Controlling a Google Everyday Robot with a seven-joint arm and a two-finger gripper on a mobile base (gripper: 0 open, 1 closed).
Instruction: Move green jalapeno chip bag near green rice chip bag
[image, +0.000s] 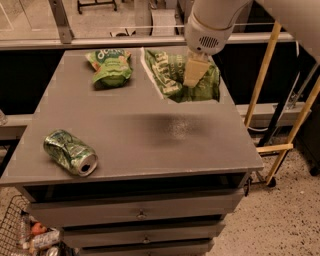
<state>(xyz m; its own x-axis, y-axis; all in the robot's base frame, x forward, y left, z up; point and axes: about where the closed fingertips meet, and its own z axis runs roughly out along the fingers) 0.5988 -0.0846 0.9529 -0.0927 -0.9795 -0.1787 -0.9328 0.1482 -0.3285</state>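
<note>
Green jalapeno chip bag (165, 74) pinched in hand (192, 81) — pointing down, nr green rice chip bag (111, 67).

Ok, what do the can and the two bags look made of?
Can: thin glossy metal, likely aluminium, crushed and dented. Kettle bag, in the claw at the back right of the table: crinkled film, probably plastic. Small bag: shinier puffy film.

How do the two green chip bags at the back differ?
The green jalapeno chip bag is larger and darker; the green rice chip bag is smaller and brighter. The gripper, at back right, holds the jalapeno bag; the rice bag lies free. Both are green with white lettering.
</note>
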